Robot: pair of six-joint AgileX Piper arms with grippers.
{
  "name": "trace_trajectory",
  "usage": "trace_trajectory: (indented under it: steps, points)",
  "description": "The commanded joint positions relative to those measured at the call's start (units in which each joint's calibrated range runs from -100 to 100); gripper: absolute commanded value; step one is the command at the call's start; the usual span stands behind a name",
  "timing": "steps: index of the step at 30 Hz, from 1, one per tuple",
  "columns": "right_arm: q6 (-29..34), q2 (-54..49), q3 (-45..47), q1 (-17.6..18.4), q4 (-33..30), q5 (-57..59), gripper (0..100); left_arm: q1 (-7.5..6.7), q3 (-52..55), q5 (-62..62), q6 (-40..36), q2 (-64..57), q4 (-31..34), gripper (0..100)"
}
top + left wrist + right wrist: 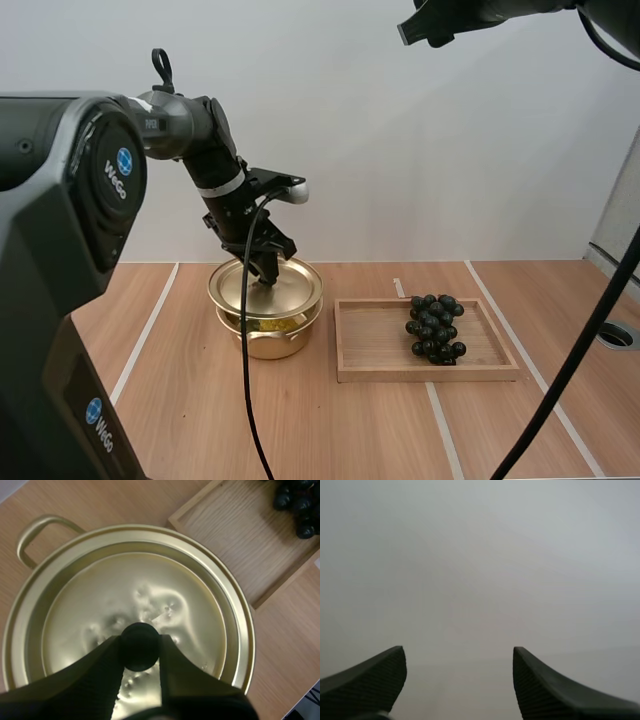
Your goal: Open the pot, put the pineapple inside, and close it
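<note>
A gold pot [270,340] stands on the table left of centre. Its gold lid [265,290] hangs just above the rim, slightly tilted, and something yellow shows in the gap under it. My left gripper [265,272] is shut on the lid's black knob [141,646], its fingers [100,675] pinching the knob from both sides over the lid [125,605]. One pot handle [35,532] sticks out beyond the lid's edge. My right gripper [425,28] hangs high above the table, open, with nothing between its fingers [370,677].
A wooden tray [370,350] lies right of the pot, with a bunch of dark grapes [435,328] on its right half. The tray [250,540] and the grapes [295,500] lie close beside the pot. White lines cross the wooden table.
</note>
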Motion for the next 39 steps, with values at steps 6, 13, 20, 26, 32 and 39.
trace_trajectory:
  steps: [6, 13, 20, 26, 32, 39]
  points:
    - [0.2, -0.8, -0.1, -0.2, -0.2, -1.7, 100, -0.06, 2.3, -8.2, 2.2, -0.5, -2.7, 0]
    - [0.2, -0.8, -0.1, -0.2, -0.2, -1.7, 100, -0.06, 5.0, -12.1, 3.2, -0.1, -2.7, 0]
    - [0.2, -0.8, -0.1, -0.2, -0.2, -1.7, 100, -0.06, 7.3, -15.6, 4.0, -0.1, -2.7, 0]
    - [0.2, -0.8, -0.1, -0.2, -0.2, -1.7, 100, -0.06, 9.5, -17.3, 4.4, 1.1, -2.7, 0]
    - [0.2, -0.8, -0.1, -0.2, -0.2, -1.7, 100, -0.06, 11.3, -20.8, 4.4, 3.3, -2.6, 0]
    - [0.2, -0.8, -0.1, -0.2, -0.2, -1.7, 100, -0.06, 11.3, -21.5, 4.4, 3.9, -2.6, 1]
